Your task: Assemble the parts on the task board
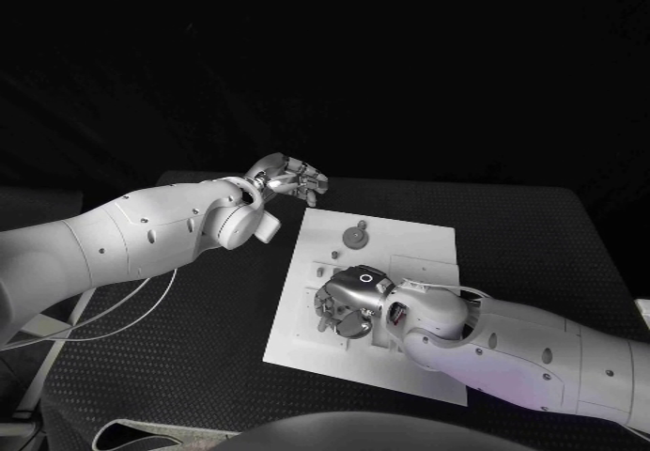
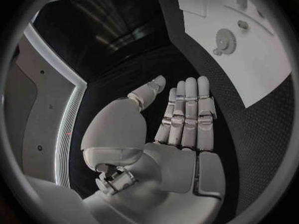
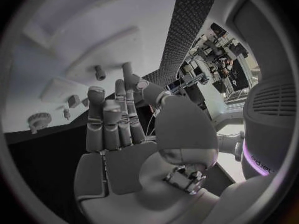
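The white task board (image 1: 413, 254) lies in the middle of the black table. A grey gear (image 1: 355, 236) lies flat near the board's far edge, and small pieces (image 1: 330, 256) stand just in front of it. My left hand (image 1: 288, 178) hovers off the board's far left corner with its fingers straight and nothing in it. The left wrist view shows that hand (image 2: 184, 119), the board (image 2: 261, 69) and the gear (image 2: 224, 38). My right hand (image 1: 346, 301) is low over the board's near left part. In the right wrist view its fingers (image 3: 115, 124) are curled and close together, near a peg (image 3: 99, 72) and the gear (image 3: 39, 119).
The black textured table (image 1: 177, 329) runs wide to the left and right of the board. A thin white cable (image 1: 129, 315) hangs below my left arm over the table's left edge.
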